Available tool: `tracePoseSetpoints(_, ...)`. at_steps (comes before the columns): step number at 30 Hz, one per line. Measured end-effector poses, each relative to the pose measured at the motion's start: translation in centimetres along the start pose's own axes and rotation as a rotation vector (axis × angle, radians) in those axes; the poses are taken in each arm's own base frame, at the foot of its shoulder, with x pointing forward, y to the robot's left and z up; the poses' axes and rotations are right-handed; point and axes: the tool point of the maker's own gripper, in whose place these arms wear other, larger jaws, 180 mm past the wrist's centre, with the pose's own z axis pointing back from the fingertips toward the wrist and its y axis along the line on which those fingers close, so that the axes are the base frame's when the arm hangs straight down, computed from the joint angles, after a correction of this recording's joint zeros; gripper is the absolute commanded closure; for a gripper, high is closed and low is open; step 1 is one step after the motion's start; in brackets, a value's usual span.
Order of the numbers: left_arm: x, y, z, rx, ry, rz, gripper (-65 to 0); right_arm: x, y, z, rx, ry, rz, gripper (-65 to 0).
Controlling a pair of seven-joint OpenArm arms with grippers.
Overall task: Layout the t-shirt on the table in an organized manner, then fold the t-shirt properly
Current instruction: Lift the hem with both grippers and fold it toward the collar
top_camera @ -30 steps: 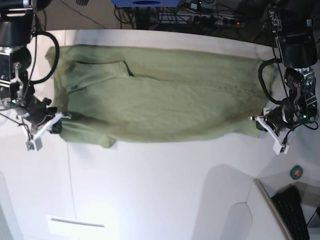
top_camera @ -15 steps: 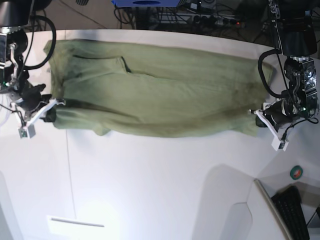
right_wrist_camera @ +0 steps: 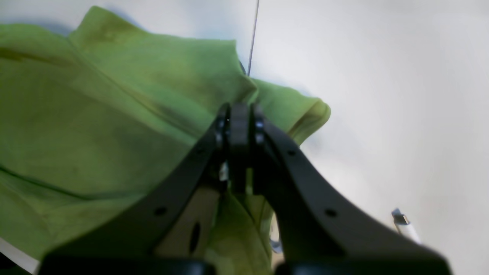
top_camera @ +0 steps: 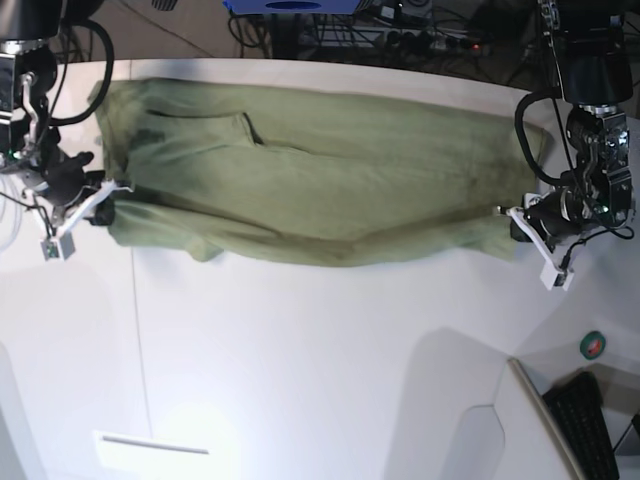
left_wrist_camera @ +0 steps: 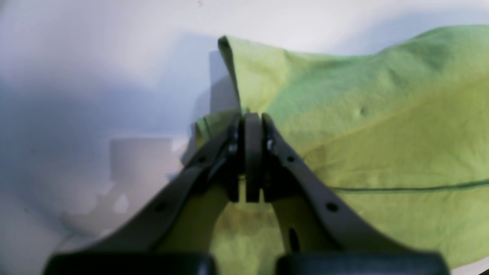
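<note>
The olive-green t-shirt point(top_camera: 320, 175) lies stretched sideways across the far half of the white table point(top_camera: 320, 360), its near edge lifted and sagging in the middle. My left gripper point(top_camera: 516, 226) is shut on the shirt's right near corner; the left wrist view shows the left gripper point(left_wrist_camera: 250, 118) pinching the t-shirt point(left_wrist_camera: 382, 126). My right gripper point(top_camera: 112, 205) is shut on the left near corner; in the right wrist view the right gripper point(right_wrist_camera: 238, 110) clamps the t-shirt point(right_wrist_camera: 114, 118). A folded sleeve lies on top at the upper left.
A thin dark seam point(top_camera: 137, 340) runs down the table's left part. A green tape roll point(top_camera: 593, 345) and a black keyboard point(top_camera: 590, 425) sit at the lower right, beyond the table's curved edge. Cables and equipment crowd the far side.
Both grippers have carried the shirt's near edge away from the camera, toward the far side of the table. The shirt's visible depth has narrowed and its near hem now sags between the two grips.
</note>
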Motion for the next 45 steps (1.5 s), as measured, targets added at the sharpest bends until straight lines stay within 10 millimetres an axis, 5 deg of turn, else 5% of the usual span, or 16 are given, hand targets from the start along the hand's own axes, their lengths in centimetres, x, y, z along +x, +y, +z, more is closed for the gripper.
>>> tracePoseSetpoints(11, -2.0, 2.0, -0.2, 0.093, 0.088, -0.068, 0.0, -2.2, 0.0, 0.4, 0.0, 0.042, -0.01, 0.0)
tracePoseSetpoints(20, -2.4, -0.2, -1.2, 0.054, 0.121, -0.14, 0.0, -2.5, 0.7, 0.1, 0.012, 0.042, -0.026, 0.0)
tracePoseSetpoints(31, -1.8, 0.8, -0.7, 0.074, 0.109, -0.145, 0.0, -2.6, 0.8, 0.1, 0.013, 0.042, -0.028, 0.0)
tracePoseSetpoints(40, -1.2, 1.6, -0.1, 0.092, 0.099, -0.15, -32.4, -2.9, 0.8, 0.1, 0.013, 0.062, -0.028, 0.0)
tracePoseSetpoints(45, 1.1, 3.1, 2.1, 0.142, 0.026, -0.119, -37.5, -3.1, 0.7, 0.1, 0.011, 0.078, -0.024, 0.0)
